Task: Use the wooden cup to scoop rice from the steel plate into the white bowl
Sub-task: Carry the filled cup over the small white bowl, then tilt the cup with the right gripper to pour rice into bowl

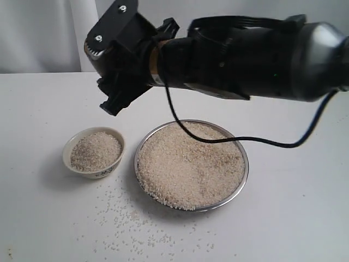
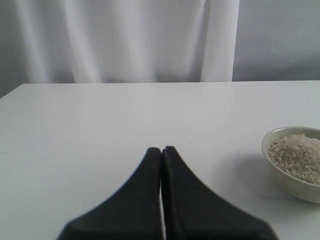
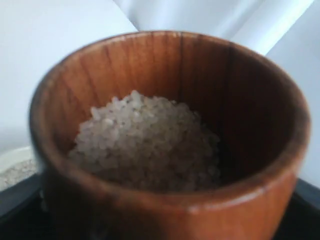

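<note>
ok so nearest the cam there's loose grains scattered over the white table, mostly in front of the gap btw the two dishes. Just behind them the white bowl sits on the left, filled w/ rice almost to its rim. The steel plate is just beside it on the right, close but not touching, w/ a wide bed of the same stuff covering nearly all of it. A black cable droops past the plate's far side. Up behind the bowl hangs the right gripper, arm reaching in from the right, well off the table. Its jaws are spread wide and clamped on the wooden cup, which is abt half full of rice (right wrist cam looks straight into it, w/ a sliver of the bowl showing past the cup's side). The left gripper is over bare table w/ the bowl off to one side, fingers pressed together, holding nothing. Farthest back is a white curtain.
</note>
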